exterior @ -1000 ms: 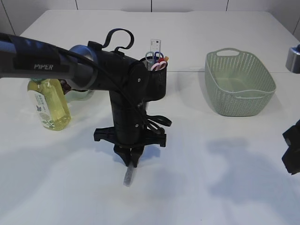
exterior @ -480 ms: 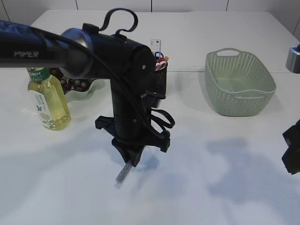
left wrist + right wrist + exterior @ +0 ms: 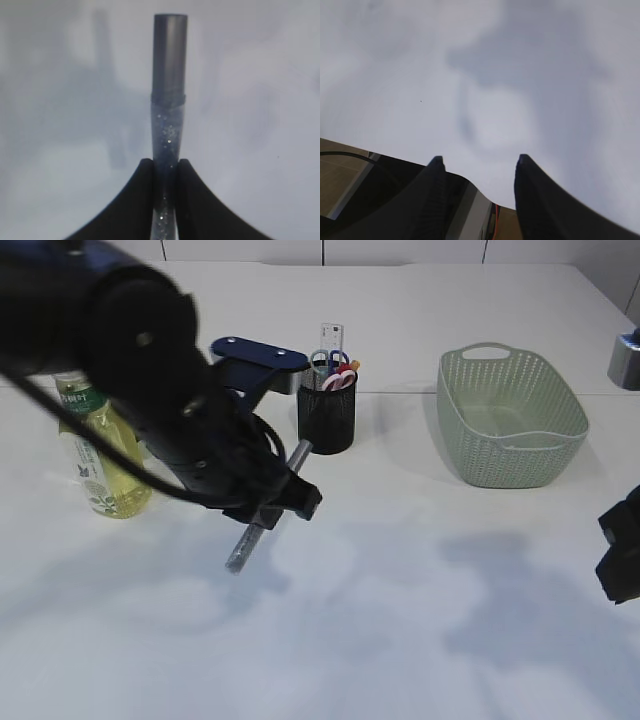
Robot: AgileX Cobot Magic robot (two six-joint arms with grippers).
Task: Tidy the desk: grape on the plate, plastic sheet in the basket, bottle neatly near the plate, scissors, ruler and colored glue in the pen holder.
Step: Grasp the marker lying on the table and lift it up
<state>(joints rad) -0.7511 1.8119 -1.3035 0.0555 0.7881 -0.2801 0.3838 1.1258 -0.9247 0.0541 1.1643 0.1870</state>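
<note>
The left tool (image 3: 165, 167) pinches the colored glue (image 3: 167, 105) near its middle, above the white surface (image 3: 400, 620). In the exterior view the tube's long axis slants, one end pointing down-left, in front of the pen holder (image 3: 326, 415). The right tool (image 3: 477, 162) stands half-wide, empty.
</note>
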